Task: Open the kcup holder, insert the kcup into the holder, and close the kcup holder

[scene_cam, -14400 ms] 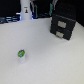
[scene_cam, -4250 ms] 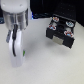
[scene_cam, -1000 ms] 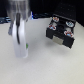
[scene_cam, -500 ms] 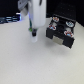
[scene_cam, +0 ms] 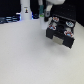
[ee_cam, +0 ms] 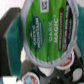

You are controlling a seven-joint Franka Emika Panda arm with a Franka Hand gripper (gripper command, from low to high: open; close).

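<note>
Plainly, the kcup (ee_cam: 44,27) fills most of the wrist view, its green printed lid facing the camera, pinched between the dark fingers (ee_cam: 10,37) of the gripper (scene_cam: 44,16). In the exterior view it can be made out; the arm hangs just above the far end of the kcup holder (scene_cam: 59,31). The holder's drawer (scene_cam: 64,41) stands pulled out toward the camera, and pods (ee_cam: 31,78) already sit in round slots below the held cup. The risk, as a judgement: if the cup is let go off-centre or over an occupied slot, it would tip or jam, and the drawer might then not shut
</note>
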